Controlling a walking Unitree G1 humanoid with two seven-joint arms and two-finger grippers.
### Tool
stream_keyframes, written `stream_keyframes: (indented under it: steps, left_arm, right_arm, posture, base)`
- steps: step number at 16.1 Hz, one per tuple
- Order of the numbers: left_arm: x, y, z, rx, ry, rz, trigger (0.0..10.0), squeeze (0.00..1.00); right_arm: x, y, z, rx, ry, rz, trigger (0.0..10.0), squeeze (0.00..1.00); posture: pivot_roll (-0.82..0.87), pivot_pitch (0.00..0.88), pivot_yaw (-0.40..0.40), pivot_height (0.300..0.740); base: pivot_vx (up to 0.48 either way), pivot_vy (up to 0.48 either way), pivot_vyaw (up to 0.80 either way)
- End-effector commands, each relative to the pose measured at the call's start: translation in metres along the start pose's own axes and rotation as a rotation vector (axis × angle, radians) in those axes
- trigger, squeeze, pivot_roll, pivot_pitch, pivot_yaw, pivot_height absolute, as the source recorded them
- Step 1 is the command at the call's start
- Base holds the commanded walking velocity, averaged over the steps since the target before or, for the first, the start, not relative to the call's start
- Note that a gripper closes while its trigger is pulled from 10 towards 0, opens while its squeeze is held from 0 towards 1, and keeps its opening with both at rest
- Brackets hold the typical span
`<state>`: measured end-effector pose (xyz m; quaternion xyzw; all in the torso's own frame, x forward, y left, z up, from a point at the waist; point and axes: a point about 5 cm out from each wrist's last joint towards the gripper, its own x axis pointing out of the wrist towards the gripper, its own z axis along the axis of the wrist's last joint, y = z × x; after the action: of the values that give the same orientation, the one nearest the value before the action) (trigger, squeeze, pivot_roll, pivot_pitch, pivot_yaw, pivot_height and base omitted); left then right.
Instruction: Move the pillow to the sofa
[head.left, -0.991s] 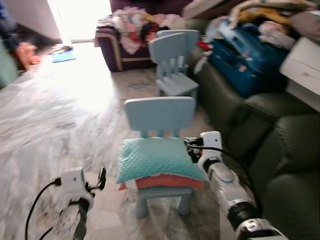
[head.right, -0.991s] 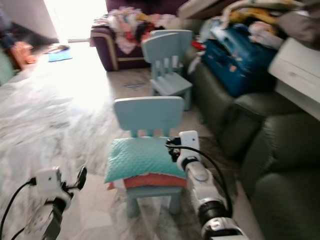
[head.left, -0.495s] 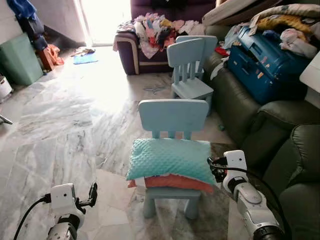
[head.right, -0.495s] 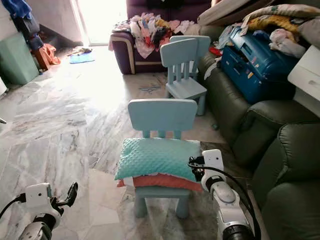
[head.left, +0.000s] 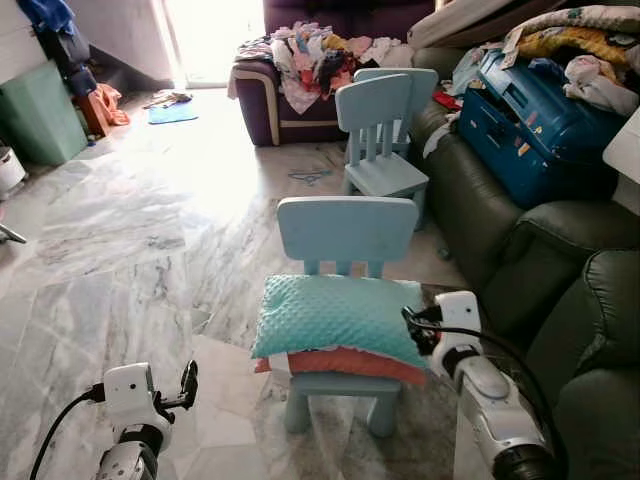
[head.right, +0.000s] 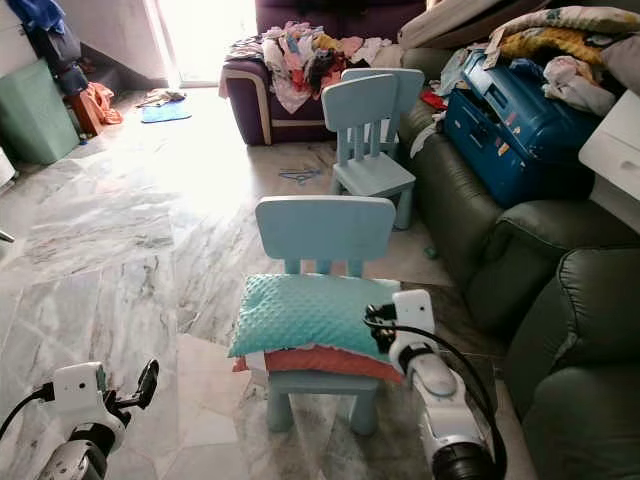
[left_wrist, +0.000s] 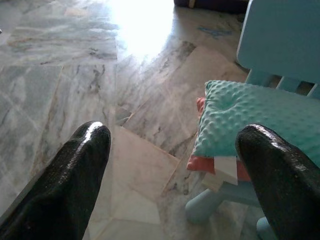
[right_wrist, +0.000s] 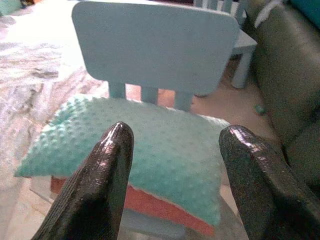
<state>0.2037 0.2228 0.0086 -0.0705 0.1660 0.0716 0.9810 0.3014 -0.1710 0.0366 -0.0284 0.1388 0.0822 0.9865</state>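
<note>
the teal pillow (head.left: 338, 316) lay on the small chair (head.left: 347, 232), long axis crosswise; the right gripper (right_wrist: 172, 182), jaws spread, hung at its right end, nearer than the open left gripper (left_wrist: 175, 170).

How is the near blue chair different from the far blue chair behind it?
The near blue chair has its seat covered by a stacked teal pillow over an orange cushion; the far blue chair has a bare seat. The near one has the right gripper beside it, with open jaws; no gripper is near the far one. The near chair stands on open marble floor; the far one stands close to the green sofa. Both are the same pale blue slatted-back design.
</note>
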Motion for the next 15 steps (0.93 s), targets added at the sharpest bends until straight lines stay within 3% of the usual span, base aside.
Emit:
stream_keyframes:
  steps: [1, 15]
  left_arm:
    - [0.0, 0.0, 0.007, 0.006, -0.039, -0.005, 10.0, 0.0]
    - [0.001, -0.004, 0.008, -0.003, -0.035, -0.022, 10.0, 0.0]
  right_arm:
    - [0.003, 0.002, 0.009, -0.005, -0.025, 0.003, 10.0, 0.0]
    - [0.005, 0.012, 0.013, 0.009, -0.032, 0.02, 10.0, 0.0]
  posture:
    - [-0.07, 0.009, 0.026, 0.74]
    - [-0.08, 0.018, 0.036, 0.74]
  base:
    - [0.0, 0.0, 0.0]
    - [0.373, 0.0, 0.0]
